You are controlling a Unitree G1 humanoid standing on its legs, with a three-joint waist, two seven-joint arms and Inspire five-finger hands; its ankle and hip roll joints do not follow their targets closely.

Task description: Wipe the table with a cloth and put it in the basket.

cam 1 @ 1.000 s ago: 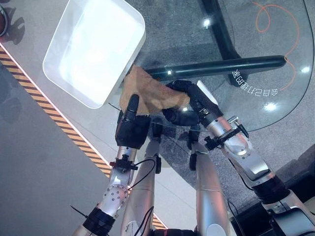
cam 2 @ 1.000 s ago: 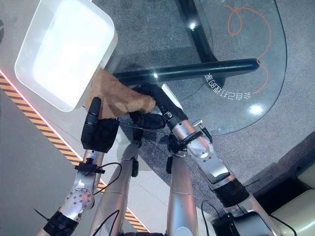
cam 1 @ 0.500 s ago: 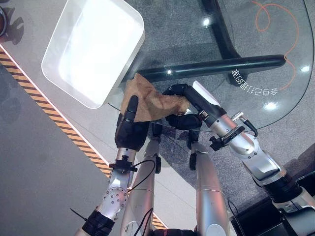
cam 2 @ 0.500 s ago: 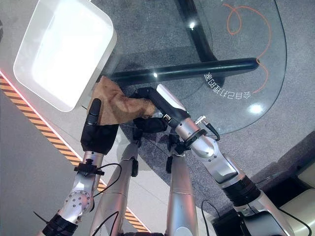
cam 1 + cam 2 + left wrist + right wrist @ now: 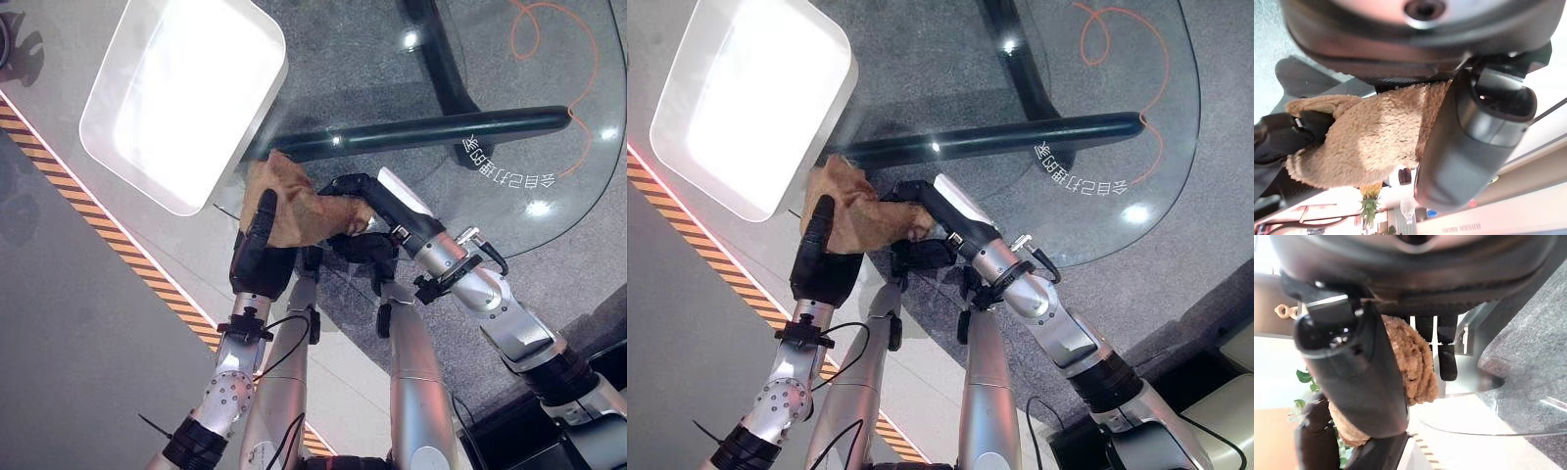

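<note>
A round clear glass table [image 5: 549, 117] on a dark tubular frame [image 5: 421, 132] is standing over grey speckled carpet [image 5: 343, 59]. 1 white rectangular plastic basket [image 5: 181, 98] is sitting at its left edge, overhanging the rim. 1 crumpled tan fleecy cloth [image 5: 299, 206] is held up in both hands above the glass's near edge, just beside the basket's corner.
</note>
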